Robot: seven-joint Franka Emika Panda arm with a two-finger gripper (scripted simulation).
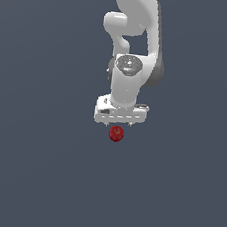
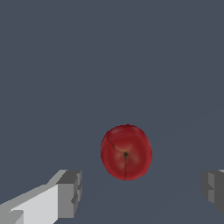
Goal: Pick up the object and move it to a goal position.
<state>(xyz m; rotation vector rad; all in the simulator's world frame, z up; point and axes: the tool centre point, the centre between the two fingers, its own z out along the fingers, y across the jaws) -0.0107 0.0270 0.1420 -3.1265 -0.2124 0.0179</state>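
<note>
The object is a small glossy dark-red apple-like ball (image 1: pixel 116 133) with a dimpled top, lying on the flat grey surface. In the exterior view it sits just below the white gripper (image 1: pixel 119 124), which hangs over it on the white arm (image 1: pixel 131 47). In the wrist view the ball (image 2: pixel 126 152) lies ahead of the gap between the two grey fingertips (image 2: pixel 70 192), which stand wide apart. The gripper (image 2: pixel 142 190) is open and empty, not touching the ball. The ball is narrower than the gap.
The plain grey-blue surface (image 1: pixel 38 167) surrounds the ball on all sides. No other objects, containers or edges show in either view.
</note>
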